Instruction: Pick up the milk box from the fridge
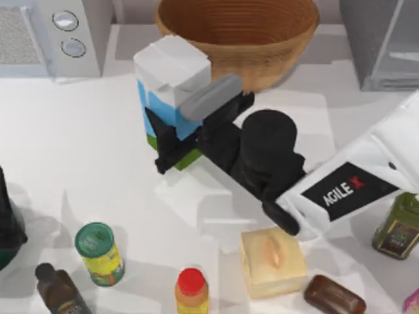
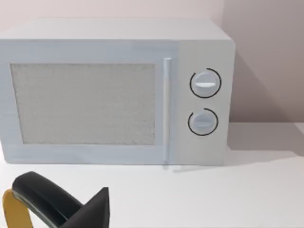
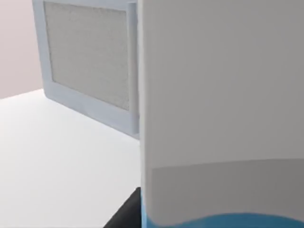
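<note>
The right gripper (image 1: 171, 145) is seen clenched on the milk box (image 1: 169, 85), its dark fingers set against the carton's lower blue side. The milk box is held upright over the table (image 1: 78, 144), in front of the wooden bowl (image 1: 239, 39) and well apart from the fridge (image 1: 383, 42) at the far right. The grasp step is judged done; a steady lift is called for next. The left arm is parked facing the microwave (image 2: 114, 92).

Right arm is reaching in from the counter's right side toward centre, its right tool (image 1: 171, 145) closing around the milk box (image 1: 171, 78); left tool (image 2: 57, 206) is sitting low, parked
</note>
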### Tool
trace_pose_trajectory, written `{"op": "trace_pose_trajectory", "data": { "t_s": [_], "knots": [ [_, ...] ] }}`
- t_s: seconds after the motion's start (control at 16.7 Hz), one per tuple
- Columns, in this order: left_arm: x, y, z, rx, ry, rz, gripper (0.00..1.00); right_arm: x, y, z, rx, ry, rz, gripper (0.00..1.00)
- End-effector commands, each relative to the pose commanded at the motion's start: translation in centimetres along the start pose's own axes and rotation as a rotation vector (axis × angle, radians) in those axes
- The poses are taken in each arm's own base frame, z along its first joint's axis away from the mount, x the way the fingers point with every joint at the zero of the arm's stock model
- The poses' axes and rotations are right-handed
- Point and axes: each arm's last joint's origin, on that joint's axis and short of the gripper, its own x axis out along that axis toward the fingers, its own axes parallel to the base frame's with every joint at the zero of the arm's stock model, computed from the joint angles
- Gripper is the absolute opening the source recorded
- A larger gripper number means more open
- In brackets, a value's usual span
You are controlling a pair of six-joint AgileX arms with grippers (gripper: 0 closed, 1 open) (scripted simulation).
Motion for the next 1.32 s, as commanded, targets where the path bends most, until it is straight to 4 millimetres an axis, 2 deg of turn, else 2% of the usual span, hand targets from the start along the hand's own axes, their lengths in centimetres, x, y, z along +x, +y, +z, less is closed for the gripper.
{"op": "trace_pose_trajectory", "data": {
  "t_s": [0.18,0.96,1.32],
  "knots": [
    [0.0,0.0,0.0,0.0,0.0,0.0,1.0,0.0,0.0,0.0,0.0,0.0,0.0,0.0],
    [0.0,0.0,0.0,0.0,0.0,0.0,1.0,0.0,0.0,0.0,0.0,0.0,0.0,0.98],
    [0.0,0.0,0.0,0.0,0.0,0.0,1.0,0.0,0.0,0.0,0.0,0.0,0.0,1.0]
  ]
}}
